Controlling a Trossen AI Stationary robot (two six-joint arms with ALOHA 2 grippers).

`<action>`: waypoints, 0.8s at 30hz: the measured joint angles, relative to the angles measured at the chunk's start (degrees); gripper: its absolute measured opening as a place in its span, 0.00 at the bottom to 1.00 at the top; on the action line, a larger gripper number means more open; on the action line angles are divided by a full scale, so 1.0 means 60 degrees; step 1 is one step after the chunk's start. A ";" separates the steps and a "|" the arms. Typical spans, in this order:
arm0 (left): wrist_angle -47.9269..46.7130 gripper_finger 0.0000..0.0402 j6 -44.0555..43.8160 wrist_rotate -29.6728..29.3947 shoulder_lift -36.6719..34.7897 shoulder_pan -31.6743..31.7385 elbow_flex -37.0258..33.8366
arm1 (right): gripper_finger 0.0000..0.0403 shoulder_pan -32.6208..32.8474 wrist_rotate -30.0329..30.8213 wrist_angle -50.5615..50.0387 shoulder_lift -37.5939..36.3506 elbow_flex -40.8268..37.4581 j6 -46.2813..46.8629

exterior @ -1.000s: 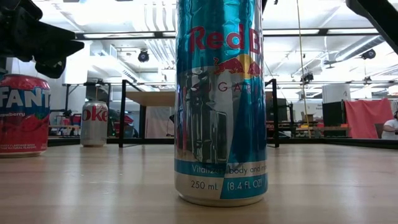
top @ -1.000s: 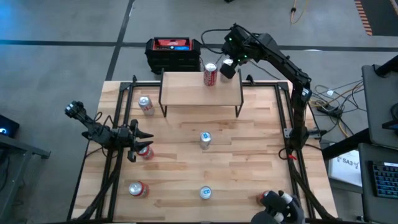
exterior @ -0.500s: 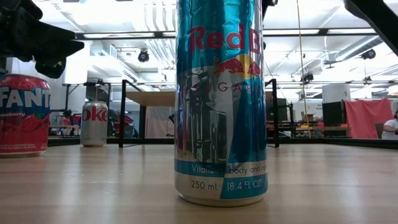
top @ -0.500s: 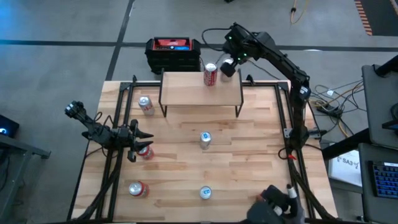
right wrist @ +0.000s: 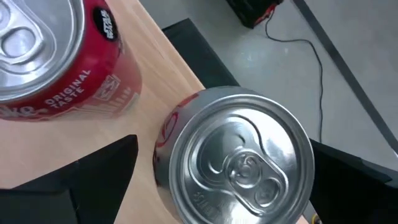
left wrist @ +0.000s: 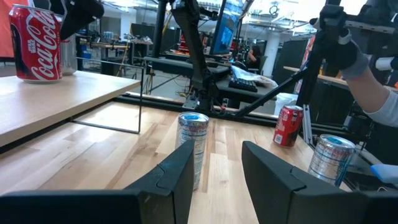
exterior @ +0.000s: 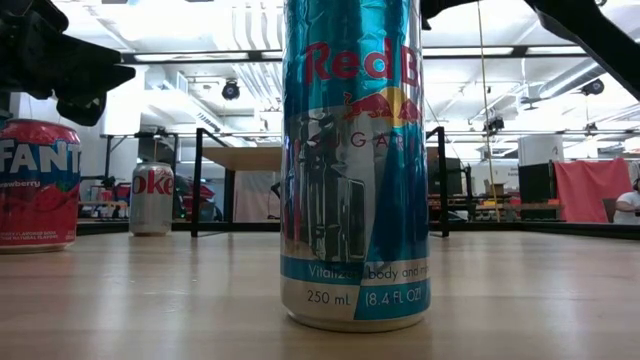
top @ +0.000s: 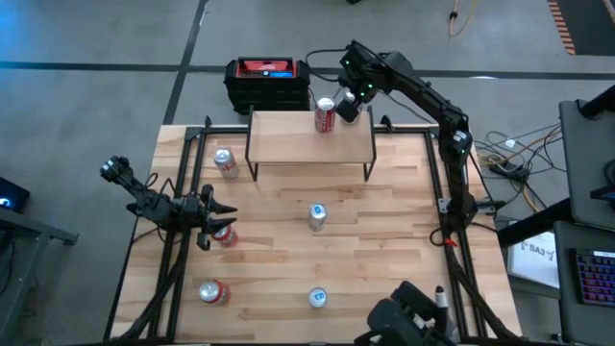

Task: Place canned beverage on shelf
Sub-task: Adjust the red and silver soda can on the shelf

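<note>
The shelf (top: 309,137) stands at the table's far side, and a red Coca-Cola can (top: 325,113) stands upright on its top board near the far edge. My right gripper (top: 349,100) is just right of that can. It points down and is shut on a second can with a silver top and red side (right wrist: 239,165), above the board's far edge (right wrist: 177,56). Whether this can's base rests on the board is hidden. My left gripper (top: 208,225) waits open at the table's left, next to a red can (top: 227,236). My right gripper comes at the second can from above, pointing down, with one finger (right wrist: 93,177) on each side of the can's body below its rim (right wrist: 308,149). The can's own top hides the pads. The can is upright, top up.
Loose cans stand on the table: a silver one (top: 224,161) left of the shelf, blue Red Bull cans (top: 317,215) (top: 317,298), and a red one (top: 213,291) near left. A black-and-red box (top: 267,81) sits behind the shelf. A person's gloved hand (top: 413,322) is at the near edge.
My right gripper has shifted a little toward the table's left along the shelf's far edge with its can, closer to the Coca-Cola can, and the arm's elbow has swung left too. The person's hand at the near edge has moved left.
</note>
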 joint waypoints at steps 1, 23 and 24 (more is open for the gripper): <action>-0.0002 0.29 0.0002 0.0000 0.0000 -0.0001 -0.0001 | 0.99 0.0000 -0.0003 -0.0006 0.0002 0.0000 0.0002; 0.0000 0.29 0.0000 -0.0001 0.0001 0.0002 0.0000 | 0.77 0.0009 -0.0337 -0.0414 -0.0020 0.0015 0.0386; 0.0001 0.29 0.0003 -0.0001 0.0000 0.0001 -0.0001 | 0.78 0.0017 -0.0398 -0.0515 -0.0025 0.0016 0.0250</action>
